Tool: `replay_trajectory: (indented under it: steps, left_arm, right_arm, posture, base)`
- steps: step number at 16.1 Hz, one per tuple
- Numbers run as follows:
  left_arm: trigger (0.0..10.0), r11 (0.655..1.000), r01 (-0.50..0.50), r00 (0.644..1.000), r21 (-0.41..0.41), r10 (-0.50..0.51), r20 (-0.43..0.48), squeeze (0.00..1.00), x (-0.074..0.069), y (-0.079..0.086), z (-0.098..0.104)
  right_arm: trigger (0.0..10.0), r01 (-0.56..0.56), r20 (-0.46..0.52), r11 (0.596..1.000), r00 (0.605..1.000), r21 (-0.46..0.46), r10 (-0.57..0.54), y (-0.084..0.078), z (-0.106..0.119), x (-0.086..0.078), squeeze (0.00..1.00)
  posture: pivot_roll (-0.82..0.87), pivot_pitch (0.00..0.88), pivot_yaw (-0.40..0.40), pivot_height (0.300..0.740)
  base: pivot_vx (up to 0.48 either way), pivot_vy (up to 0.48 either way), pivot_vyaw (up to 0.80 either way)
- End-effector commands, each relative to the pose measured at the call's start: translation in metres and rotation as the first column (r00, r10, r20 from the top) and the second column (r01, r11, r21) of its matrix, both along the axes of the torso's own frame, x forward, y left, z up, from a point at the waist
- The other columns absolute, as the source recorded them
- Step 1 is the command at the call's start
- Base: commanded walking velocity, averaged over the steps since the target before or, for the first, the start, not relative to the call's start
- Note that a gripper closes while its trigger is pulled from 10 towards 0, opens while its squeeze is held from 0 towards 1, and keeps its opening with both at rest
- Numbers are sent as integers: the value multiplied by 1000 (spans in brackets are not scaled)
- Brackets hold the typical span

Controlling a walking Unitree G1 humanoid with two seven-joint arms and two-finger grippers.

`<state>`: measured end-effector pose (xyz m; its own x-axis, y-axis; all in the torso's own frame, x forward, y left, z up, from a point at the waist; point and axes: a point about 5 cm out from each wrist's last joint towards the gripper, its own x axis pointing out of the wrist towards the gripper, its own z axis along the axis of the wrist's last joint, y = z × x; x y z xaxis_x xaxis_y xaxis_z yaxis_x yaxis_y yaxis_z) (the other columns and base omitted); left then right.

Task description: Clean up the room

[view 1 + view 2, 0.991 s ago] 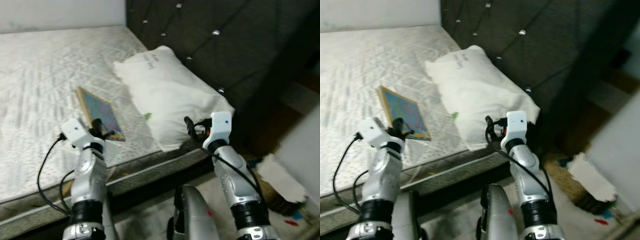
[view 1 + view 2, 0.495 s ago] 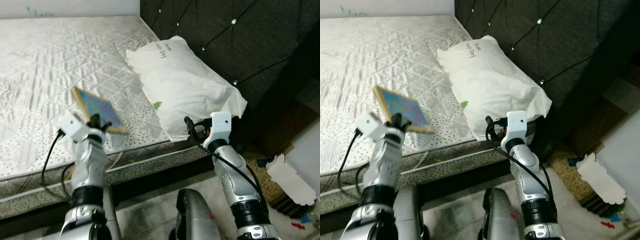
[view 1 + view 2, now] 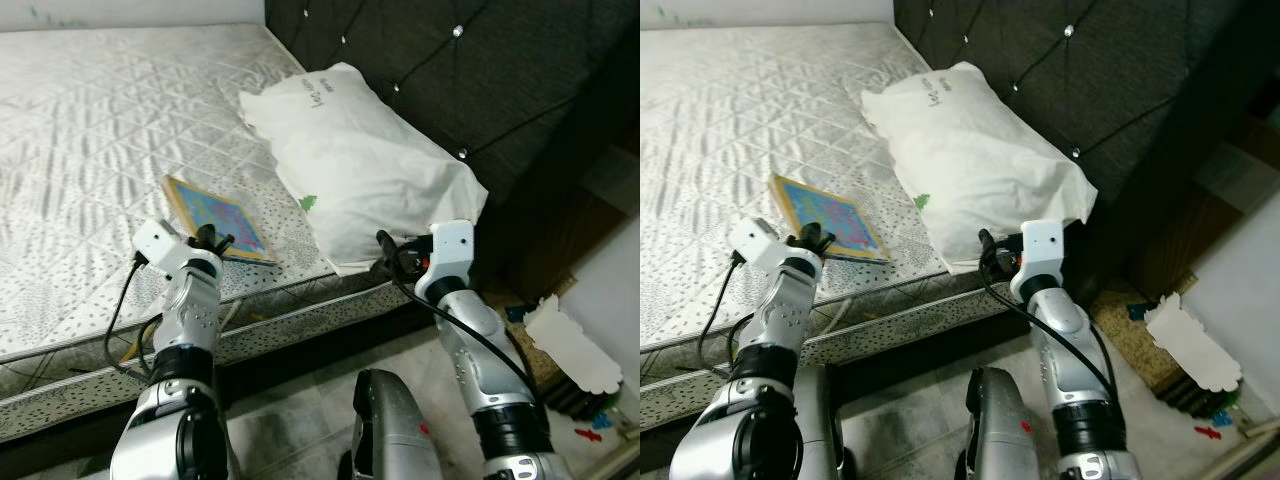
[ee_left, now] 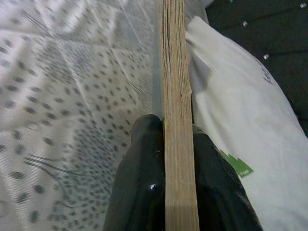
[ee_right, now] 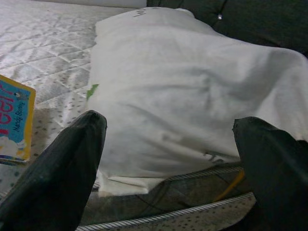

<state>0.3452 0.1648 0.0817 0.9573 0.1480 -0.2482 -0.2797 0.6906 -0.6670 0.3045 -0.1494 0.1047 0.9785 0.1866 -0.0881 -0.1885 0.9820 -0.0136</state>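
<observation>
Mattress (image 3: 90, 130): a bare white quilted bed surface with a dotted border along its near edge, running from the far left up to the headboard.
Left gripper (image 3: 213, 243): at the near edge of the mattress, its two black fingers (image 4: 142, 178) clamped on the near edge of the book; the wrist view shows one finger pressed to each face of the pale page block.
Book (image 3: 218, 217): a thin picture book with a blue cover and yellow border, held tilted up over the mattress, between the gripper and the pillow; whether its far end rests on the fabric cannot be told.
Pillow (image 3: 355, 160): white, lumpy, with dark writing near its far end and a small green tag at its side, lying against the headboard just beside the book.
Right gripper (image 3: 392, 255): held at the bed's near corner, just short of the pillow's near end; its fingers (image 5: 57, 168) stand wide apart with nothing between them.
Headboard (image 3: 480, 70): dark tufted fabric with shiny studs.
Floor items: white paper (image 3: 570, 345) on the right.
</observation>
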Motion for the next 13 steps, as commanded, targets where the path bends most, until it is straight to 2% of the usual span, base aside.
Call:
replay_trajectory:
  steps: [1,4,7,13]
  left_arm:
    - [10000,1000,26,998,-10,-25,52,0,8,-8,12]
    - [10000,999,36,998,-38,-34,59,0,12,-11,11]
    - [10000,997,39,998,-66,-35,54,0,15,-12,9]
    - [10000,996,37,997,-82,-32,67,0,18,1,6]
  right_arm:
    - [10000,13,16,1000,1000,-11,-13,-9,6,-1,0]
    - [10000,10,19,999,1000,-33,-10,-17,10,-4,0]
    - [10000,8,13,998,1000,-57,-7,-22,11,-7,0]
    - [10000,13,9,998,1000,-68,-12,-26,13,-8,0]
  posture:
    - [-201,27,-99,526]
    - [-221,30,-108,501]
    - [-235,30,-111,501]
    - [-252,26,-111,501]
  base:
    - [0,0,0]
    - [0,0,0]
    - [0,0,0]
    - [0,0,0]
